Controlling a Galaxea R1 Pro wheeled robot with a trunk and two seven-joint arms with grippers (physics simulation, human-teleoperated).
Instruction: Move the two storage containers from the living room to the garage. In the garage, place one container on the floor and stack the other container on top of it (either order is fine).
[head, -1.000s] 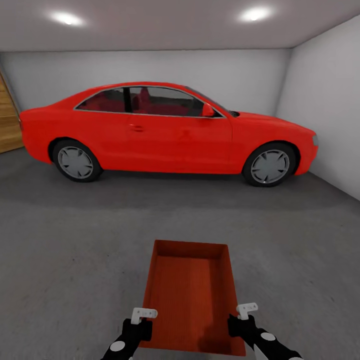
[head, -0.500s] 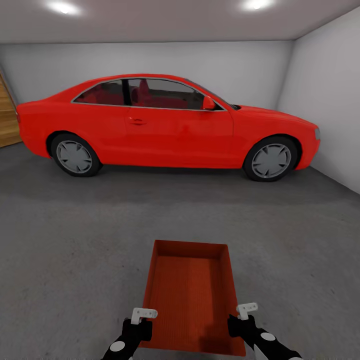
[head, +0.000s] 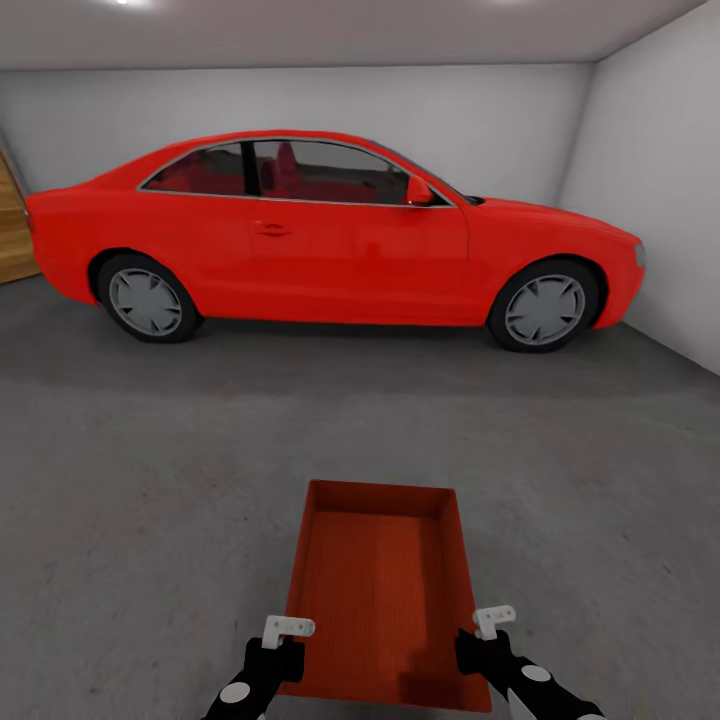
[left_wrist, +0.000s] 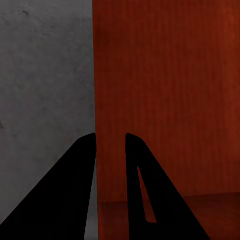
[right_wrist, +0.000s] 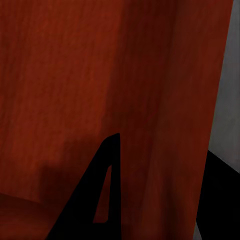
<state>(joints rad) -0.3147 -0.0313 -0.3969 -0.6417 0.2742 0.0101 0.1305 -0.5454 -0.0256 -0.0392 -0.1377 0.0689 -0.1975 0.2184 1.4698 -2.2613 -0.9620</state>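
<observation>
One orange-red lidless storage container (head: 380, 590) hangs low in front of me over the dark grey garage floor (head: 150, 480), its open top facing up and nothing inside. My left gripper (head: 285, 655) is shut on its left wall near the close corner. In the left wrist view the two dark fingers of the left gripper (left_wrist: 110, 135) straddle the thin wall of the container (left_wrist: 165, 75). On the opposite wall, my right gripper (head: 478, 645) is shut the same way. The right wrist view has the right gripper (right_wrist: 162, 145) pinching the container's wall (right_wrist: 75, 75).
A big red coupe car (head: 330, 240) stands side-on across the far part of the garage. White walls close the back and the right side (head: 660, 200). A wood-panelled door (head: 12, 230) sits at the far left. Bare floor lies between me and the car.
The whole picture has shifted: the car sits slightly higher and larger and less ceiling shows, so the camera has moved. The container and both grippers hold the same place in the view.
</observation>
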